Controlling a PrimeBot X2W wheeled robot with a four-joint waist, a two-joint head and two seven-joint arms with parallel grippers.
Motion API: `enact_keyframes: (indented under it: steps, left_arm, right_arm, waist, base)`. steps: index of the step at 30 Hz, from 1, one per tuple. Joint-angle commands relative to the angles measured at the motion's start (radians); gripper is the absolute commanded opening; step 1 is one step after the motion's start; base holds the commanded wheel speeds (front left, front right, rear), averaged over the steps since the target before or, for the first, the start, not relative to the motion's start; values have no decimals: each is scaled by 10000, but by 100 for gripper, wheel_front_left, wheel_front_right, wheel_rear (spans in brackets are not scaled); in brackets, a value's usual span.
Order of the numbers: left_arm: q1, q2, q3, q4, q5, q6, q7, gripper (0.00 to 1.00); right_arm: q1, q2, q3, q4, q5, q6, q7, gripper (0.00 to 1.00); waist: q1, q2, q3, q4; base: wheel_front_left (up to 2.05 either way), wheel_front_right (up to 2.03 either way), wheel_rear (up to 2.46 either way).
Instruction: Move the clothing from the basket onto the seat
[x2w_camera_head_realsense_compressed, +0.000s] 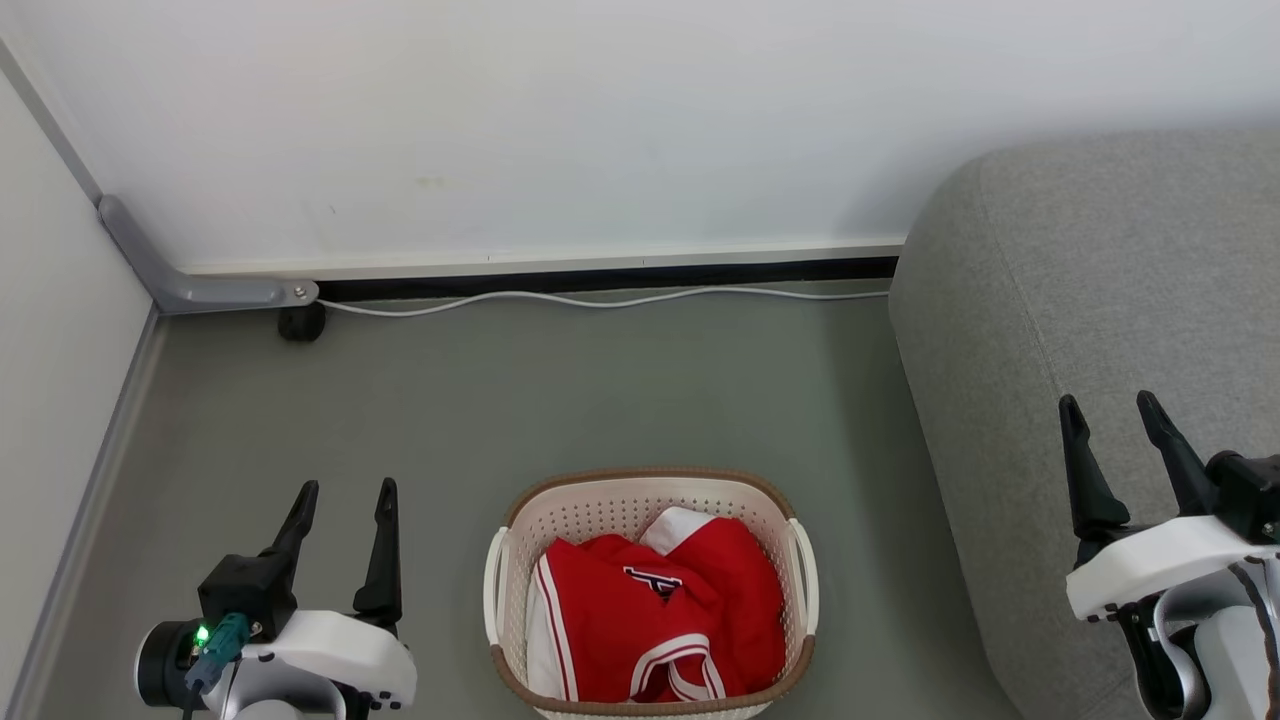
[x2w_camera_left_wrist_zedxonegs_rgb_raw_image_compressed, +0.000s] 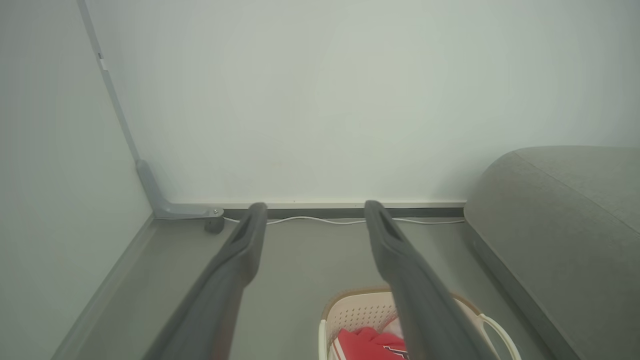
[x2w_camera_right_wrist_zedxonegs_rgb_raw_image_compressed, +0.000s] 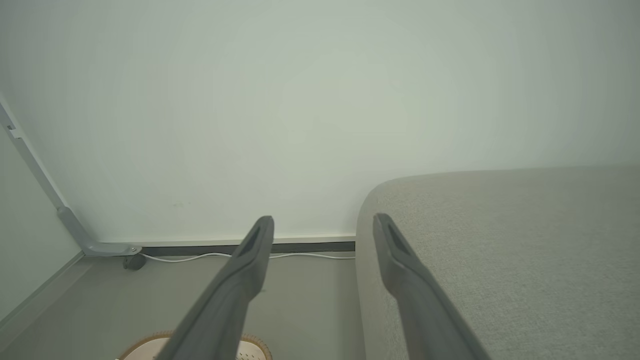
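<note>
grey seat (x2w_camera_head_realsense_compressed: 1080, 300) on the right, basket (x2w_camera_head_realsense_compressed: 640, 473) on the floor (x2w_camera_head_realsense_compressed: 600, 390) just left of it, with the red clothing (x2w_camera_head_realsense_compressed: 650, 620) bunched inside. left gripper (x2w_camera_head_realsense_compressed: 347, 486) spread, empty, beside the basket; right gripper (x2w_camera_head_realsense_compressed: 1108, 400) spread, empty, over the seat.

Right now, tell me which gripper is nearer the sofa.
The right gripper: it hangs by the grey sofa, while the left gripper hangs beyond the basket.

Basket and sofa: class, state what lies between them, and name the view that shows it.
A strip of bare grey floor separates the basket from the sofa; nothing lies on it. The head view shows this.
</note>
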Motion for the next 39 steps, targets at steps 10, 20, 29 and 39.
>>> enact_keyframes:
  steps: [10,20,29,39]
  left_arm:
    - [-987,162,-317,-457,-468,455,-91,100]
    - [-1823,162,-1121,-365,-1029,918,-91,100]
    - [-3143,162,-2369,319,-1654,1158,-92,100]
    - [-5108,162,-3778,2545,-2231,1276,-92,100]
  right_arm:
    - [-1022,-518,292,-1084,203,71,-134,100]
    - [-1846,-769,469,-1917,426,71,-134,100]
    - [-2848,-940,828,-2408,589,71,-134,100]
    - [-3708,-931,1524,-3085,614,71,-134,100]
  waist:
    - [0,0,1614,-213]
    - [0,0,3382,-419]
    - [0,0,5019,-631]
    - [0,0,6435,-1017]
  base:
    - [0,0,0]
    - [0,0,0]
    - [0,0,0]
    - [0,0,0]
